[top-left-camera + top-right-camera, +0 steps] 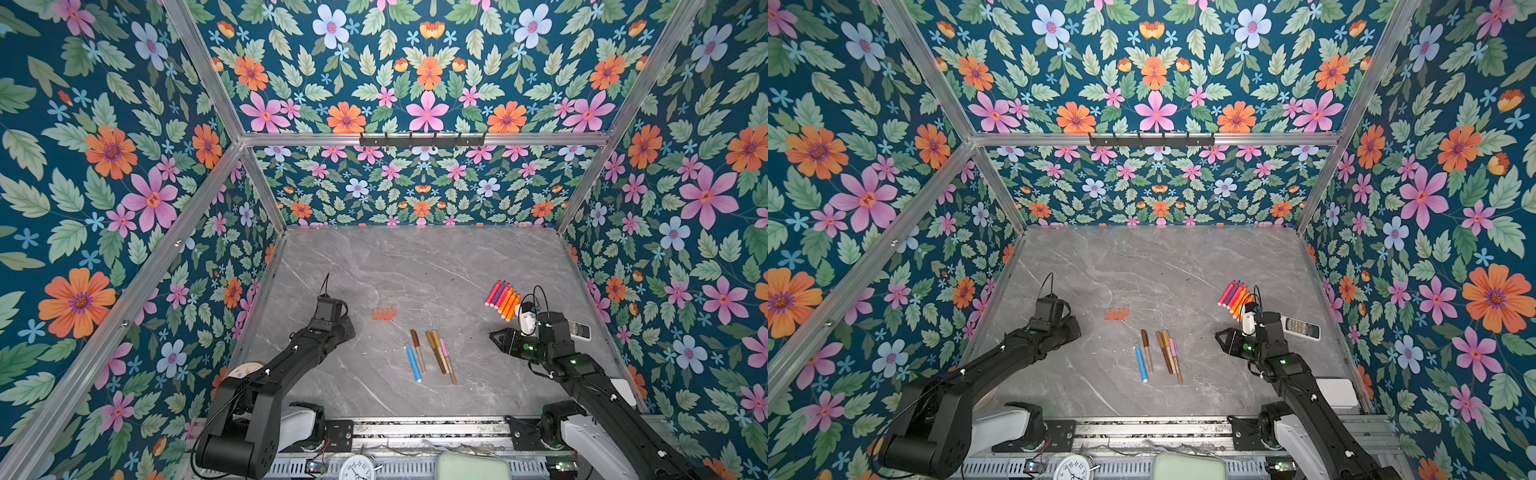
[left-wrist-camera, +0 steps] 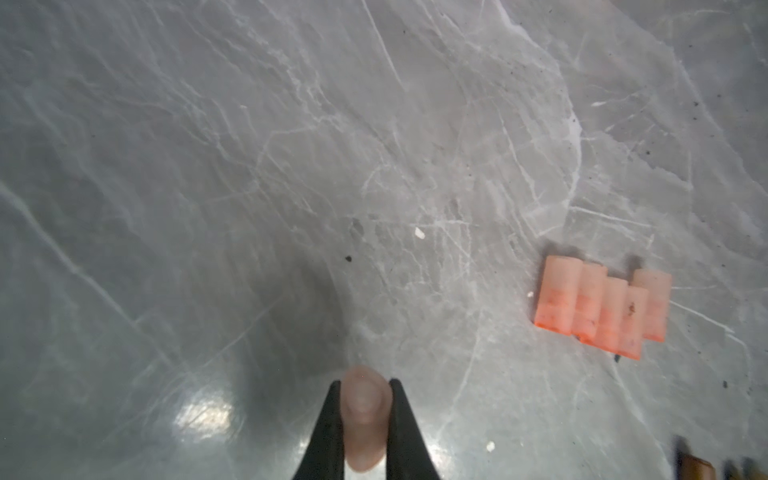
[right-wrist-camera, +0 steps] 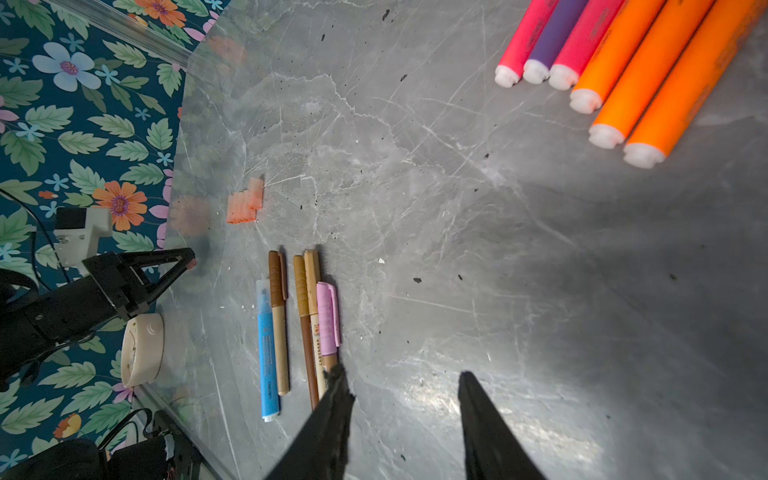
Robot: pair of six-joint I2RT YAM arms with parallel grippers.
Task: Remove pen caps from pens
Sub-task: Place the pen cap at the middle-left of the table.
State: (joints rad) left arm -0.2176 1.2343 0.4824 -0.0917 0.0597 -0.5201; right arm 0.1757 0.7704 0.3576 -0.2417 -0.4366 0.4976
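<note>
**Station check: one cap in the left tool, right tool empty**

1. The left gripper (image 2: 365,384) is clamped on a pale pink cap (image 2: 365,415). The cap sits lengthwise between the two black fingers, and its rounded end sticks out just past the tips. The tool hangs above bare table (image 1: 415,266), left of centre. No pen is attached to the cap.

2. The right gripper (image 3: 401,376) has its jaws apart with nothing between them. It is over the right part of the table, just near of the uncapped row.

3. Five translucent orange-red loose caps (image 1: 385,313) lie side by side, touching, at mid-table. They are to the right of the left gripper and far of the capped group.

4. Five capped pens (image 1: 432,353) lie close together at near centre. These are blue, brown, brown-gold, tan and pink. Their caps are still on and point to the far side.

5. Six uncapped pens (image 1: 503,300) lie in a tight slanted row at far right. These are red-pink, purple, pink and three orange. Their bare tips point to the far side.

6. A white remote control (image 1: 1302,328) lies by the right wall, beside the right arm.
</note>
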